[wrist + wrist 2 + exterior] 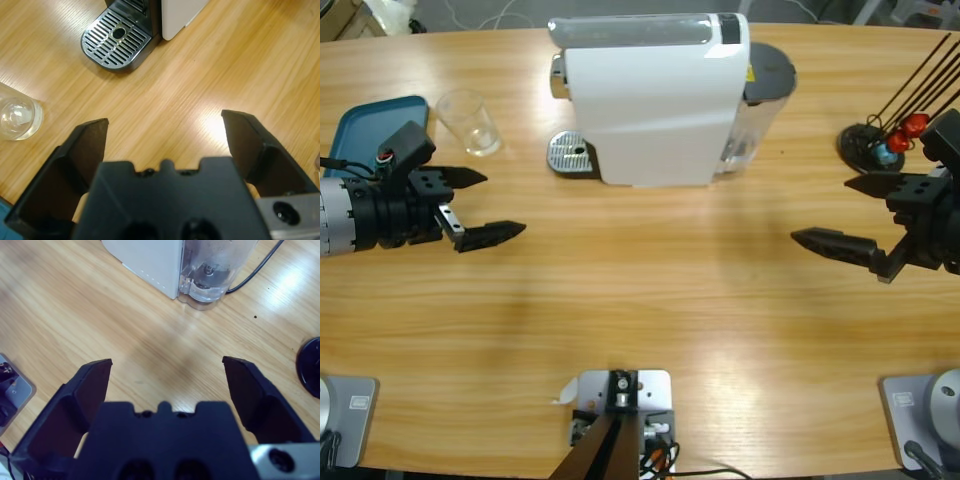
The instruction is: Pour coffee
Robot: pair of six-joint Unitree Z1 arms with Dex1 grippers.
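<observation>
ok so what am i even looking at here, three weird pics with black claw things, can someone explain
These are two robot arms at a wooden table. One picture looks down from above; the other two come from cameras on each arm's wrist, looking along its black jaws. The left gripper and the right gripper are both open and hold nothing. On the table stand a white coffee machine with a metal drip tray, an empty clear glass beside a teal tray, and a black stand with thin rods.

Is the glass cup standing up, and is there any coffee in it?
Standing up and empty. The glass cup sits upright on the table beside the blue tray, and the left wrist view shows its clear bottom, with no coffee inside.
</observation>
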